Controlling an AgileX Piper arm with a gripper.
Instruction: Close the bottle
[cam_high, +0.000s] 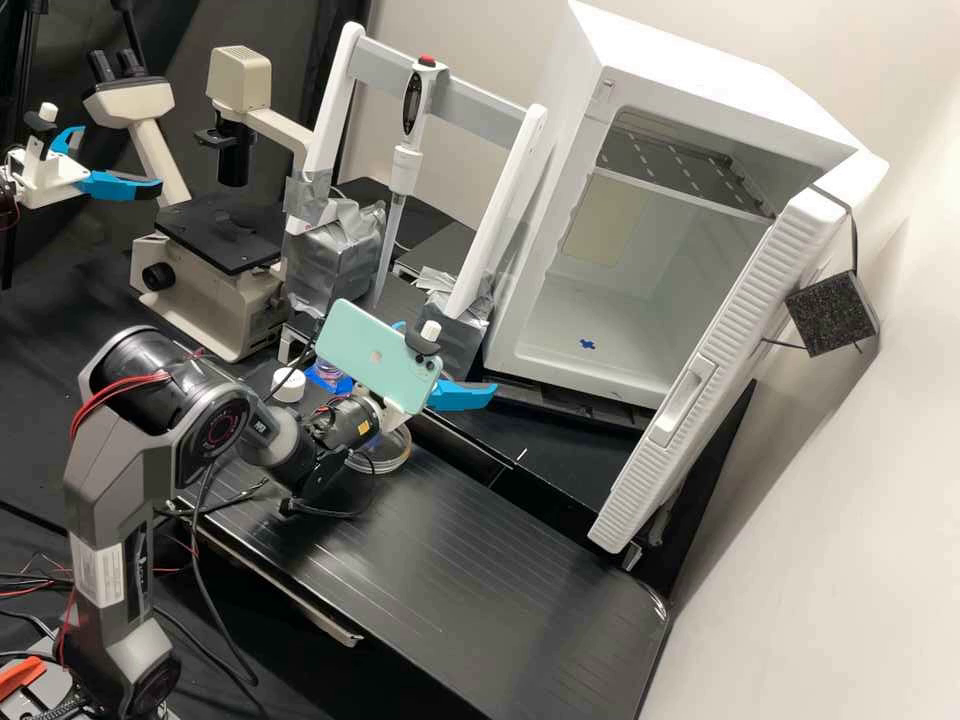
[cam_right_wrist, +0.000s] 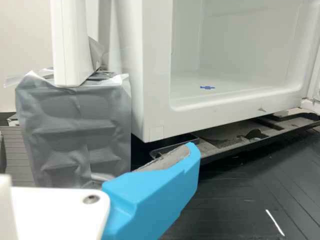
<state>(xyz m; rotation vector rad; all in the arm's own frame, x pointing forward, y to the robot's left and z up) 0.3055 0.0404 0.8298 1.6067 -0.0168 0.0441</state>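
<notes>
In the high view the gripper (cam_high: 462, 395) stands above the bench beside the freezer-like white box, partly behind the phone mounted on the wrist. Its blue fingers are spread apart, with nothing seen between them. The wrist view has the gripper (cam_right_wrist: 157, 192) with one blue finger, grey-padded along its edge. Left of the phone, in the high view, a small clear vessel (cam_high: 327, 372), perhaps the bottle, stands by blue tape, partly hidden by the arm. A round white cap (cam_high: 288, 385) is close to its left; whether it rests on anything cannot be told.
The open white cabinet (cam_high: 590, 345) and its door (cam_high: 720, 360) stand to the right. A taped white frame (cam_high: 335, 255) and a microscope (cam_high: 215, 270) are behind. A clear round dish (cam_high: 385, 455) lies beneath the wrist, by the black board (cam_high: 480, 590).
</notes>
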